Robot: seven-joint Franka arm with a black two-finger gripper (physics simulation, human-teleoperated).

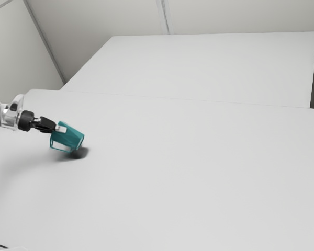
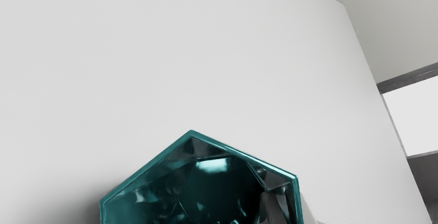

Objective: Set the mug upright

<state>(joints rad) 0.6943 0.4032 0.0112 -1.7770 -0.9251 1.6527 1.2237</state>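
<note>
My tool (image 1: 60, 128) grips a tilted teal mug (image 1: 71, 135) by its wall, one finger inside, the mug's shadow darkening the white surface (image 1: 199, 172) below the tool.

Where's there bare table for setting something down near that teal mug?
The table is bare from the mug to the exterior view's right edge, and down to its bottom edge. Only the arm and mug are at that view's left, where the gripper holds the tilted mug.

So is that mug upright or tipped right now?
Tipped: in the exterior view the mug leans at a slant, its wall pinched by the gripper.
</note>
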